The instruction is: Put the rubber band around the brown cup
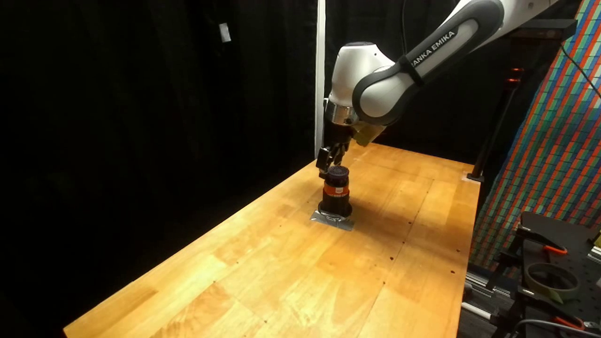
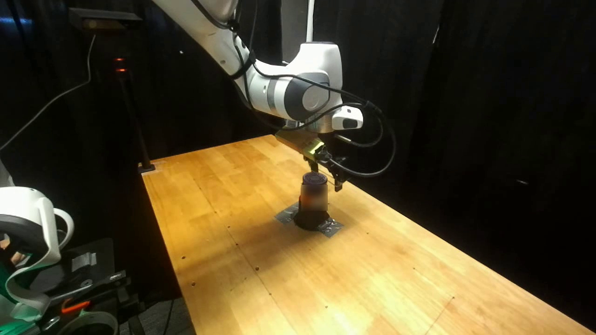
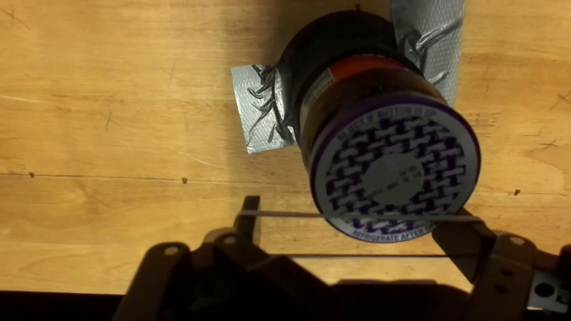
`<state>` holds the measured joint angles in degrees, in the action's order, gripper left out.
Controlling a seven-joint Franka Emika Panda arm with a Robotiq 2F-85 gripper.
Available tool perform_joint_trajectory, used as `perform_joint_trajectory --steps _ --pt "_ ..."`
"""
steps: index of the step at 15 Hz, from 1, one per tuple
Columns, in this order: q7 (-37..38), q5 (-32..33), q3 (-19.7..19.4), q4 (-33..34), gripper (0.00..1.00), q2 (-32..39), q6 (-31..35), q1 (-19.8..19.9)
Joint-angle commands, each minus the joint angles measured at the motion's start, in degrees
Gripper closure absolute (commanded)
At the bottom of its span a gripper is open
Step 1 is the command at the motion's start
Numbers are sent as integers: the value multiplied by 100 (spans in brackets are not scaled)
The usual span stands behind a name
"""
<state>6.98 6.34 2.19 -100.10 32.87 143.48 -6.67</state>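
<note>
The brown cup [image 1: 336,191] stands upright on the table as a dark jar with an orange-red band. It also shows in an exterior view [image 2: 314,197], its side blurred there. Its pale lid with purple pattern [image 3: 395,174] fills the wrist view's right middle. My gripper [image 3: 357,211] is open, fingers spread beside and slightly above the cup's top. The rubber band [image 3: 285,214] is stretched around both fingers as two strands. One strand crosses in front of the lid's lower part; the other passes over bare wood. Whether finger or band touches the lid, I cannot tell.
The cup sits in a black round base [image 2: 311,221] fixed by silver tape [image 3: 263,111] to the wooden table [image 1: 300,267]. A dark post [image 1: 490,126] stands at the table's far corner. A dark cart with a tape roll [image 1: 551,281] is beside the table.
</note>
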Motion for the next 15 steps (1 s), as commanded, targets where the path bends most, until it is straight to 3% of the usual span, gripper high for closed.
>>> perform_joint_trajectory --steps 1,8,15 --pt "-84 -143 4 62 0 50 27 0" --pt "-360 -464 142 -113 0 -170 -726 128" --pt "-589 -606 197 -447 0 -538 -940 206"
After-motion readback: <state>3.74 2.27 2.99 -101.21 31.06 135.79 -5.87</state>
